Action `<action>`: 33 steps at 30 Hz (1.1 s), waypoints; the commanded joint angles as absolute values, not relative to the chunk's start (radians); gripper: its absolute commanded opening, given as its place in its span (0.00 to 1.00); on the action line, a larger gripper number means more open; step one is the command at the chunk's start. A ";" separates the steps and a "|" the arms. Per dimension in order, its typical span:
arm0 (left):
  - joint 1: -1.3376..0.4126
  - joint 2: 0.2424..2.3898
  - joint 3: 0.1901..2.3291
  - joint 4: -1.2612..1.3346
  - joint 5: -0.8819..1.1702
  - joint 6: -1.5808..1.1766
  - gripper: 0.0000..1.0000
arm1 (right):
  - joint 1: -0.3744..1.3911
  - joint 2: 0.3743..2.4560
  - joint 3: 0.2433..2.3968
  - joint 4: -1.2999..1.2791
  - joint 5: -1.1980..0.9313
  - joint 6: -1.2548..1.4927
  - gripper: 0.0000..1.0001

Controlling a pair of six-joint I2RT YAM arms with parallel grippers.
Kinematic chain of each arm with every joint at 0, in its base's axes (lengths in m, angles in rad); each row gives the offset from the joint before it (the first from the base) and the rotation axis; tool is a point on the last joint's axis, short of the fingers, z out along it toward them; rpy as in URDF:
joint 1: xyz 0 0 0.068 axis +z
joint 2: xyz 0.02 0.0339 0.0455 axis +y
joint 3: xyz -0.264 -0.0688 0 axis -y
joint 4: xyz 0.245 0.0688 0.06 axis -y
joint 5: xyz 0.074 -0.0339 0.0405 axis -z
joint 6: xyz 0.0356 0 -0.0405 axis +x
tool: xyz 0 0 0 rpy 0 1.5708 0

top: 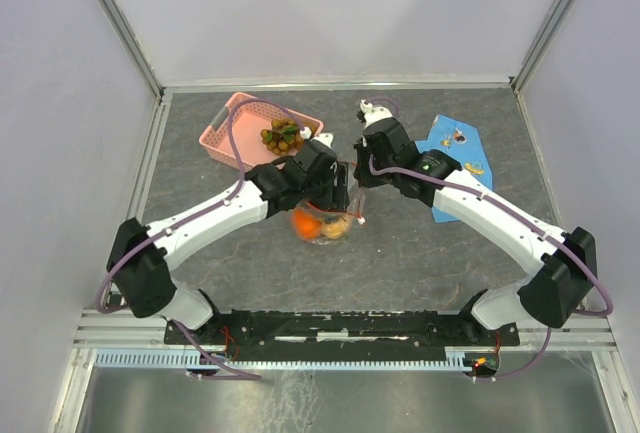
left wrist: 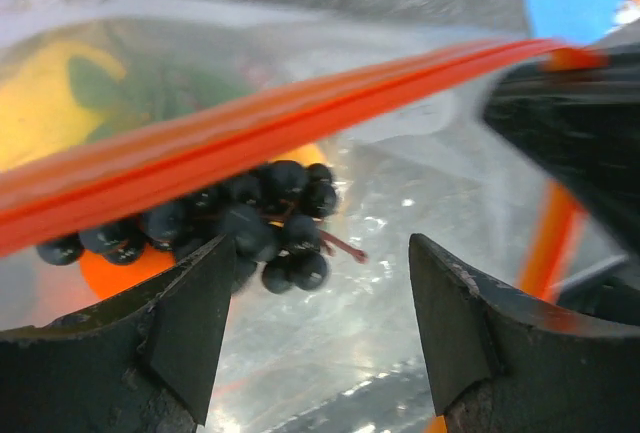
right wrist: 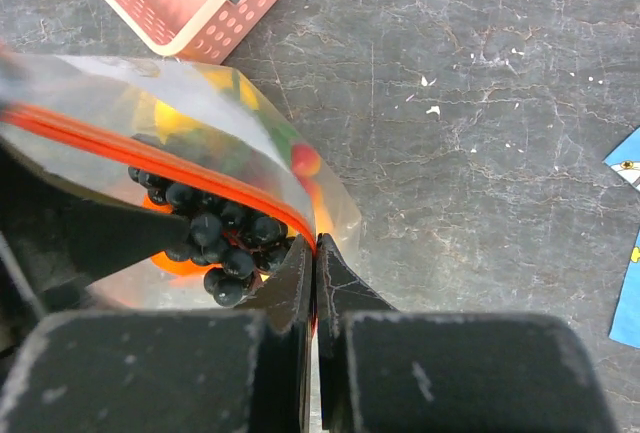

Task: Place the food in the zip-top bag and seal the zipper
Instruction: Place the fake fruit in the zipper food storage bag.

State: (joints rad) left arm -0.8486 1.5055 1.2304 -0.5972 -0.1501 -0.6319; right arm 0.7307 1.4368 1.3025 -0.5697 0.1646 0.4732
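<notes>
The zip-top bag [top: 325,223] lay on the grey table [right wrist: 480,103] between the two arms, in front of both wrists. The right gripper [right wrist: 314,243] was clenched on the bag's corner, where the red zipper [right wrist: 150,158] ended, a sliver of red showing between its pressed fingers. The left gripper [left wrist: 320,248] stood released, fingers spread apart just short of the bag, with the zipper [left wrist: 260,133] running slantwise beyond them.

Inside the bag sat a dark berry bunch [left wrist: 260,223], an orange fruit [left wrist: 120,268] under it, a yellow lemon [left wrist: 40,103] further back, and a red cherry [right wrist: 305,161] near the pinched corner.

Beyond the bag, toward the left arm's side, stood the pink basket [top: 215,133], holding the brownish-green grape bunch [top: 283,136]. Beyond the bag, toward the right arm's side, lay the blue cloth [top: 455,148]; its small printed figures were too small to read.
</notes>
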 commanded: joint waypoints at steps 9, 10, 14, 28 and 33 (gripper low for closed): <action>-0.848 1.274 1.421 -0.706 -0.128 -0.630 0.77 | 0.728 1.420 1.374 -0.580 0.220 0.427 0.02; -0.848 1.265 1.415 -0.717 -0.133 -0.633 0.77 | 0.727 1.421 1.376 -0.581 0.219 0.426 0.02; -0.847 1.252 1.350 -0.653 -0.113 -0.644 0.77 | 0.728 1.432 1.376 -0.564 0.182 0.428 0.02; -0.846 1.327 1.218 -0.221 -0.137 -0.699 0.77 | 0.728 1.429 1.350 -0.482 0.012 0.480 0.02; -0.845 1.323 1.195 -0.116 -0.122 -0.749 0.76 | 0.728 1.421 1.339 -0.478 -0.014 0.483 0.02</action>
